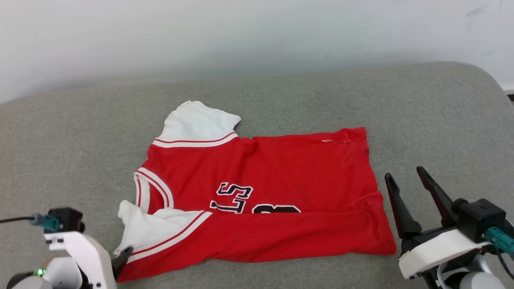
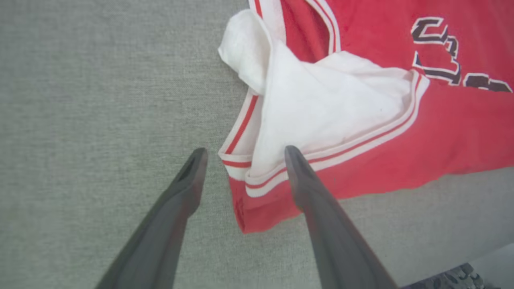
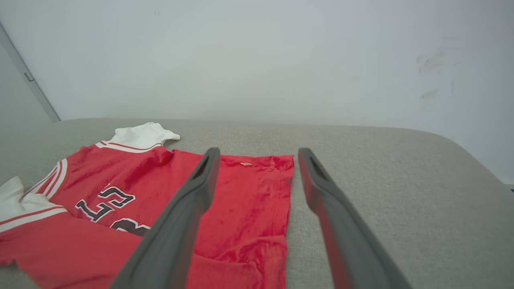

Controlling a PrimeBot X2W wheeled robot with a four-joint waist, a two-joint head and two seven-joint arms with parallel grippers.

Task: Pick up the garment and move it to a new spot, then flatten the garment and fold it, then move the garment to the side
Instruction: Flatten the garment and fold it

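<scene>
Where garment (image 1: 265, 176) lies, grey cushion (image 1: 421, 112); white wall (image 1: 257, 32) behind.

Left gripper (image 2: 245, 154): jaws wide, two dark fingers (image 2: 184, 188) splayed in a V, nothing pinched between the tips. Pitched steeply down. From the head camera, one fingertip (image 1: 125, 252) pokes out past the white left wrist (image 1: 76, 249). Left teal plug (image 1: 48, 222) with cable at that wrist's back.

Right gripper (image 1: 403, 173): jaws wide, empty. Fingers raised, tips ahead of and above the white right wrist (image 1: 437, 245), leaning slightly inward. Right teal plug (image 1: 500, 239) on its outer side.
</scene>
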